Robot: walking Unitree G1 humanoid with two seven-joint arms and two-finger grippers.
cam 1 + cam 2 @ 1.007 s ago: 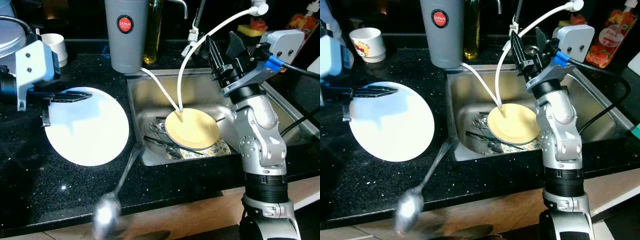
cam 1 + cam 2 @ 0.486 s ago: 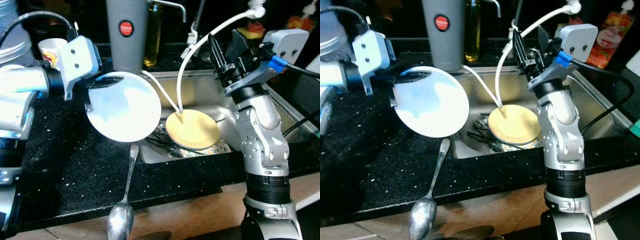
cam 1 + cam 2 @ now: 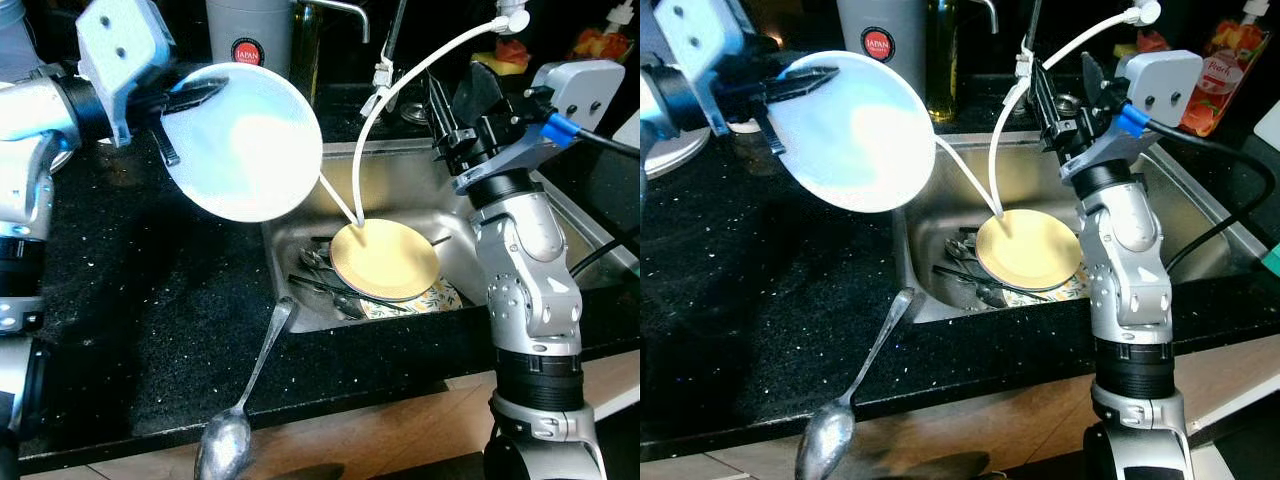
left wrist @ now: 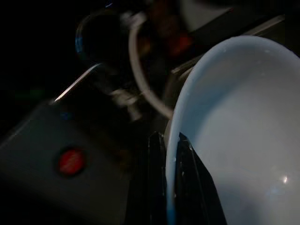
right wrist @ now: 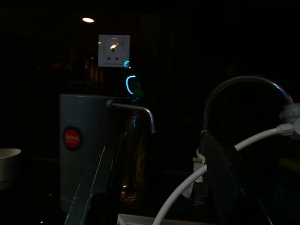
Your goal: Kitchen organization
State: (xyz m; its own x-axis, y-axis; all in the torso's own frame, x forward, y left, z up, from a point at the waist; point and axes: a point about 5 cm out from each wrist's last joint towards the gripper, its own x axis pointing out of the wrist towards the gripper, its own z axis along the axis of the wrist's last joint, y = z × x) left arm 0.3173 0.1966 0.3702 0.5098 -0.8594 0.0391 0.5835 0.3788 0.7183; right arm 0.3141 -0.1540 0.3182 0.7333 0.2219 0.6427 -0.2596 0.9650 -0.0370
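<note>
**White plate held up beside the sink**

The sink point(image 3: 300, 215) holds a yellow plate point(image 3: 384, 258) on a patterned plate point(image 3: 432, 297), with cutlery point(image 3: 322, 272) half hidden beneath. The left gripper point(image 3: 178, 100) pinches the white plate's point(image 3: 250, 140) rim, holding it tilted in the air over the counter point(image 3: 130, 310) at the sink's left edge. The right gripper point(image 3: 462, 105) is raised above the sink, fingers spread. A spoon point(image 3: 245, 400) lies at the counter's front edge. The right wrist view is dark.

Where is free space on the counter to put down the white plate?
Bare counter lies left of the sink, between the raised white plate in the left gripper and the spoon at the front edge. The sink is crowded with a yellow plate and cutlery.
</note>
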